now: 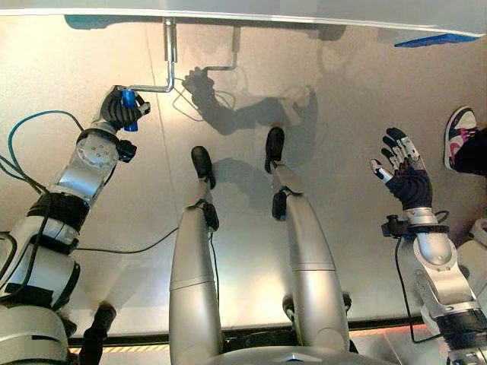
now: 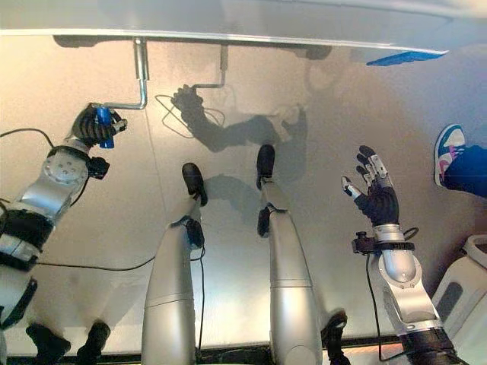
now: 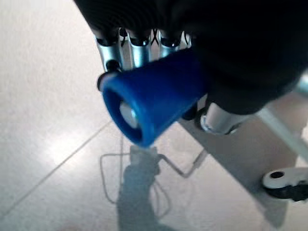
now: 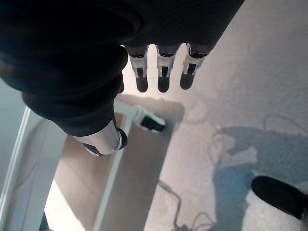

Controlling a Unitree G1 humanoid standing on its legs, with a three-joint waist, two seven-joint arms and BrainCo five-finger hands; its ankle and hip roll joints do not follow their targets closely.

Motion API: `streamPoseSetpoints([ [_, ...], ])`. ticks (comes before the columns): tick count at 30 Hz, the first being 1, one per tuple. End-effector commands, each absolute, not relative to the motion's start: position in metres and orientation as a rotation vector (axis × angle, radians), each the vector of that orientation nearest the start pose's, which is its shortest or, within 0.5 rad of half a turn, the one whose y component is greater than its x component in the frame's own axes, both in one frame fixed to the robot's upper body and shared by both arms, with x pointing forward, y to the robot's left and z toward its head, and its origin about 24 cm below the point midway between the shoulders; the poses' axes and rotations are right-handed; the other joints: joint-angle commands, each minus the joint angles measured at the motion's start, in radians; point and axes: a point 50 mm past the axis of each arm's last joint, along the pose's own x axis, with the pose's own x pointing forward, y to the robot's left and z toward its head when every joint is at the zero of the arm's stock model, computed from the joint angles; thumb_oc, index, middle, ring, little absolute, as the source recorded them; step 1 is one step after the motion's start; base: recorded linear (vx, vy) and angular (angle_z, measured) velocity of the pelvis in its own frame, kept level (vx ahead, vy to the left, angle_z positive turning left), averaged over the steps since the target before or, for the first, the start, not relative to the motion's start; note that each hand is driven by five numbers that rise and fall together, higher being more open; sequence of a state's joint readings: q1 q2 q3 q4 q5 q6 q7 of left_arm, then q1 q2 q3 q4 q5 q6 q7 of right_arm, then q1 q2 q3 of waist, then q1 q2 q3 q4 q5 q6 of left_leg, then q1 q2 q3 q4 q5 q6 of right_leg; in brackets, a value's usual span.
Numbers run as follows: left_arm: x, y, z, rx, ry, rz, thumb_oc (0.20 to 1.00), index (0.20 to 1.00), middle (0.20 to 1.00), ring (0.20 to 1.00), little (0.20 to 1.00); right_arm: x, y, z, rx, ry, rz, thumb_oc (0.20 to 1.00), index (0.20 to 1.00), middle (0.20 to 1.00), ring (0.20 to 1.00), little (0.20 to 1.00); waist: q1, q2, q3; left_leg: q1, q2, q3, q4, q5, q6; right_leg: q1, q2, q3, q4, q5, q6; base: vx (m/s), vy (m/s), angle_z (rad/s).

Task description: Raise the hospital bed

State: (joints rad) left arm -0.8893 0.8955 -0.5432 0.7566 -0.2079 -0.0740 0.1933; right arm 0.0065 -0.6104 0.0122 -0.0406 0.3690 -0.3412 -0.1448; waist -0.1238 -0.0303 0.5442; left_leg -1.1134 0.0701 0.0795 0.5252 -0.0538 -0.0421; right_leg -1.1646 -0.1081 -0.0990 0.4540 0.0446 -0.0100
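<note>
Both eye views sit on the head, look straight down at the floor, and share the bed frame edge and crank. Left wrist view looks along the left robot hand, very close on the blue crank handle. Right wrist view looks past the right robot hand at floor and bed frame.

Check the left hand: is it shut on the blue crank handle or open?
Shut on it. The left hand's fingers curl round the blue crank handle.
</note>
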Motion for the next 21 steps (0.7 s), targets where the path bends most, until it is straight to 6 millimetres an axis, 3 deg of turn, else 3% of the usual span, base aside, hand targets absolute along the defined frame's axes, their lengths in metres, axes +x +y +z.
streamPoseSetpoints([
  [1,0.364,0.334,0.256,0.92,-0.198,0.512,0.2,0.2,0.2,0.2,0.2,0.228,-0.247,0.123,-0.196,-0.424,-0.023,1.0,1.0,1.0,1.0,1.0,-0.027,0.003,-0.024,0.007,0.001,-0.056,-0.006,-0.017,-0.02,0.055,-0.097,0.031,0.087,-0.099,0.178,0.01,-0.043,-0.02],
  [5,0.379,0.309,0.251,0.913,-0.208,0.466,0.2,0.2,0.2,0.2,0.2,0.229,-0.246,0.121,-0.181,-0.419,-0.02,1.0,1.0,1.0,1.0,1.0,-0.034,-0.011,-0.024,-0.004,0.002,-0.059,-0.002,-0.017,-0.021,0.046,-0.095,0.031,0.088,-0.098,0.178,0.0,-0.018,0.0],
  [10,0.398,0.264,0.238,0.868,-0.227,0.369,0.2,0.2,0.2,0.2,0.2,0.233,-0.241,0.124,-0.161,-0.433,-0.005,1.0,1.0,1.0,1.0,1.0,-0.04,-0.022,-0.024,-0.016,0.0,-0.062,0.003,-0.018,-0.018,0.034,-0.091,0.033,0.095,-0.1,0.176,0.0,0.0,0.0],
  [11,0.398,0.264,0.239,0.868,-0.227,0.369,0.2,0.2,0.2,0.2,0.2,0.233,-0.241,0.124,-0.161,-0.433,-0.006,1.0,1.0,1.0,1.0,1.0,-0.039,-0.022,-0.024,-0.016,0.0,-0.062,0.003,-0.018,-0.018,0.034,-0.091,0.033,0.095,-0.1,0.176,0.0,0.0,0.0],
  [13,0.406,0.241,0.235,0.834,-0.244,0.321,0.2,0.2,0.2,0.2,0.2,0.234,-0.241,0.126,-0.15,-0.443,-0.01,1.0,1.0,1.0,1.0,1.0,-0.043,-0.026,-0.024,-0.018,0.001,-0.061,0.001,-0.018,-0.018,0.029,-0.089,0.032,0.098,-0.1,0.176,0.0,0.0,0.0],
  [21,0.416,0.206,0.225,0.761,-0.236,0.245,0.2,0.2,0.2,0.2,0.2,0.24,-0.237,0.13,-0.12,-0.465,-0.007,1.0,1.0,1.0,1.0,1.0,-0.057,-0.036,-0.024,-0.024,0.002,-0.06,0.012,-0.021,-0.016,0.019,-0.085,0.04,0.104,-0.1,0.176,0.0,-0.001,-0.01],
])
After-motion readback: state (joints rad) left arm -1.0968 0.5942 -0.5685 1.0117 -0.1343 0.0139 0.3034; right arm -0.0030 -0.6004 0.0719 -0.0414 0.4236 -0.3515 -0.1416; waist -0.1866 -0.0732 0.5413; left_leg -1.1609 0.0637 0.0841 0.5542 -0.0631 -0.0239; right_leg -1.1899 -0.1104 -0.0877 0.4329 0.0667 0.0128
